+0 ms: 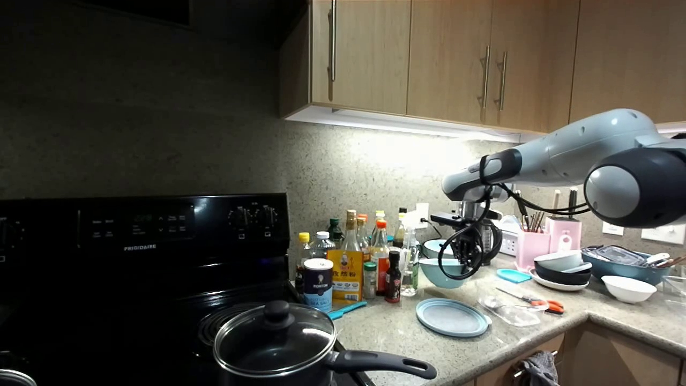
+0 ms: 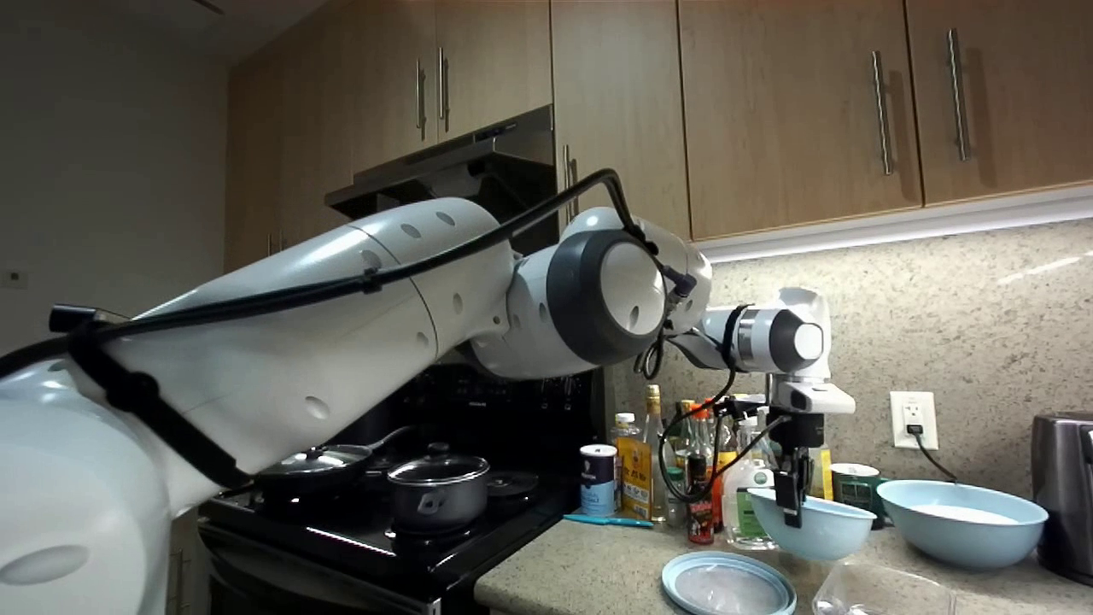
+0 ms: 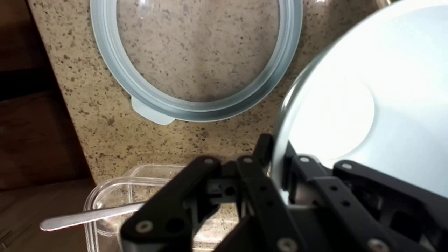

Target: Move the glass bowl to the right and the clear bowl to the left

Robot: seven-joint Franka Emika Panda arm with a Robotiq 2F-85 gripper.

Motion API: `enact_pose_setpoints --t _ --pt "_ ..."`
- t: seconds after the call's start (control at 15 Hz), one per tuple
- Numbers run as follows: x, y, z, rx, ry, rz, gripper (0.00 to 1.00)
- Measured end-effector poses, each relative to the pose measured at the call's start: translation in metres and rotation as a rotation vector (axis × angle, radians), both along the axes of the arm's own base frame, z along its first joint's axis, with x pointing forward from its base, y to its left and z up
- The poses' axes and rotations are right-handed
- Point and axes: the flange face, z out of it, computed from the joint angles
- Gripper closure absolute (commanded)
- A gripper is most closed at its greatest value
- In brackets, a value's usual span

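The glass bowl is a round, deep, light aqua-blue bowl on the counter near the bottles. It shows in both exterior views (image 1: 435, 274) (image 2: 830, 531) and fills the right of the wrist view (image 3: 402, 105). My gripper (image 3: 279, 157) is shut on its rim, one finger inside and one outside; it also shows in both exterior views (image 1: 467, 258) (image 2: 794, 495). I cannot tell whether the bowl's base touches the counter. No round clear bowl can be made out. A colourless, squarish clear container (image 1: 517, 315) with a spoon lies nearby, also in the wrist view (image 3: 108, 185).
A larger pale-blue bowl (image 2: 965, 530) stands behind, beside a dark kettle (image 2: 1063, 495). A flat pale-blue lid (image 1: 453, 317) lies in front. Bottles (image 1: 380, 252) stand alongside. Orange-handled scissors (image 1: 554, 307), stacked bowls (image 1: 563, 276) and a white bowl (image 1: 628, 289) are farther along.
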Motion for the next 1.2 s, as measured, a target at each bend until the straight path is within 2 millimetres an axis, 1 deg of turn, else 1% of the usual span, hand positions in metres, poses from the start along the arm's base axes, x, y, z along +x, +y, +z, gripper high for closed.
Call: enact_pose_setpoints --t 0.07,0.13,0.27,0.47,0.6,0.8,0.93,1.2 --pt "0.0 -0.001 -0.001 0.003 0.009 0.002 0.69" --pt "0.0 -0.001 -0.001 0.005 0.017 0.003 0.66" --pt "0.001 -0.002 -0.002 0.009 0.029 0.006 0.55" --pt "0.002 -0.002 0.001 0.01 0.035 0.01 0.34" --pt "0.002 -0.002 0.005 0.01 0.034 0.011 0.23" --pt "-0.004 -0.005 0.011 0.018 0.075 0.003 0.03" --pt "-0.013 -0.007 0.017 0.019 0.132 0.002 0.0" --pt "-0.034 -0.02 0.033 0.007 0.241 -0.035 0.0"
